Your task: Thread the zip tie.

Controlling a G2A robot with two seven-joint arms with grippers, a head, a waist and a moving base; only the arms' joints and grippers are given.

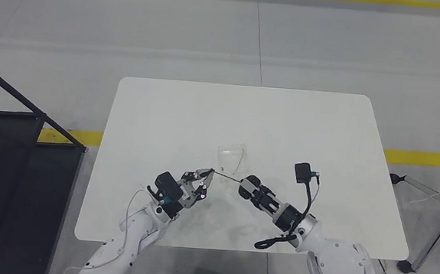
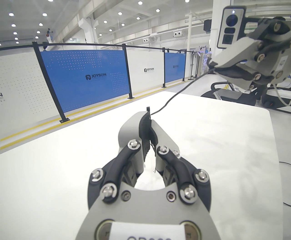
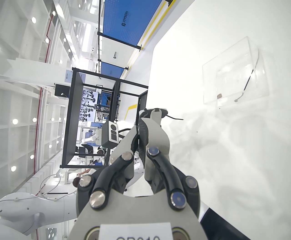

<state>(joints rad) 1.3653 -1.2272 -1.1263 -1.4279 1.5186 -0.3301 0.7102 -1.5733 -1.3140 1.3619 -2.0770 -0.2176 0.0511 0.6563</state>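
A thin black zip tie is stretched between my two grippers above the front of the white table. My left gripper is shut on one end, and a short black piece sticks up from its fingertips. From there the strap curves up to my right gripper, which is shut on the other end. In the right wrist view my right gripper is shut, and a short black tip pokes out past the fingertips. The grippers' tips are close together.
A clear plastic box stands on the table just behind the grippers. It holds another black zip tie. A black frame stands left of the table.
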